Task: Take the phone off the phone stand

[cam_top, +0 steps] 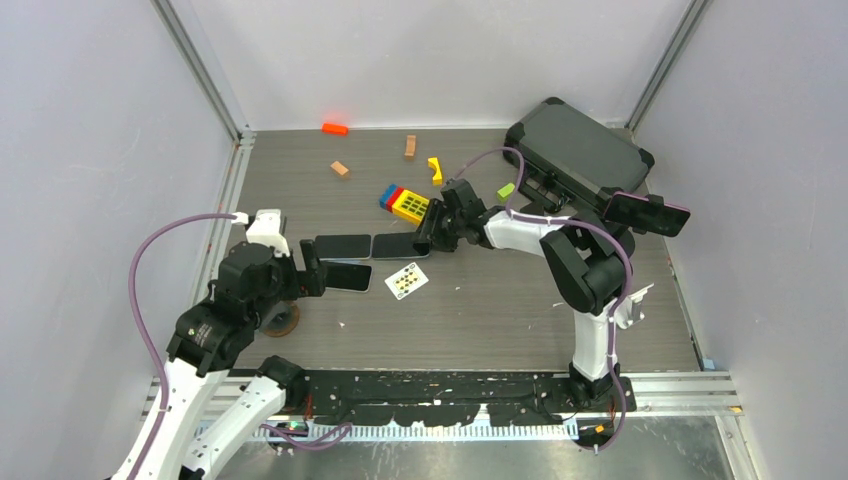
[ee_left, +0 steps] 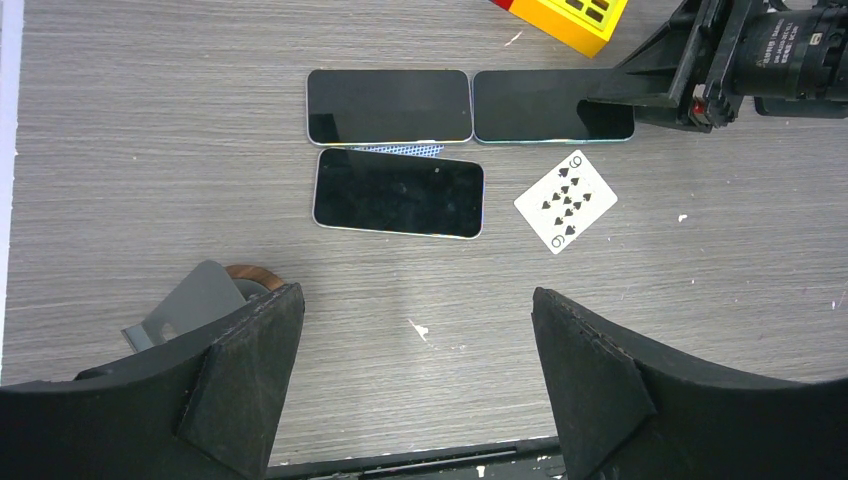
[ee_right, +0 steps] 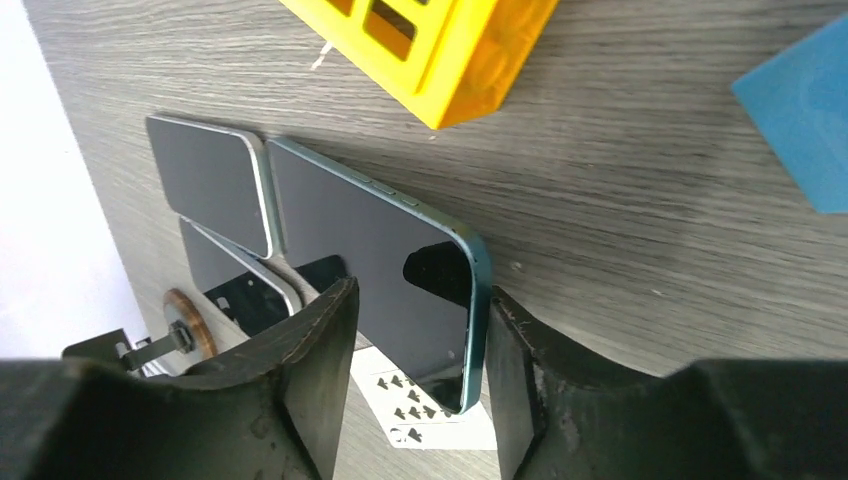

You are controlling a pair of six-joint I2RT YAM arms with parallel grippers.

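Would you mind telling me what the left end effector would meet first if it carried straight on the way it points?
Probably the nearest phone, flat on the table just ahead of the left end effector; depth is unclear.

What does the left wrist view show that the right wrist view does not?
Only the left wrist: the left fingers, wide open, the nine of spades' whole face, and a blue-backed card peeking out between phones. Only the right wrist: a blue block and the teal phone's side buttons. Both: the teal phone and two other phones flat on the table, the right fingers at the teal phone's end, the yellow block, the bare phone stand.
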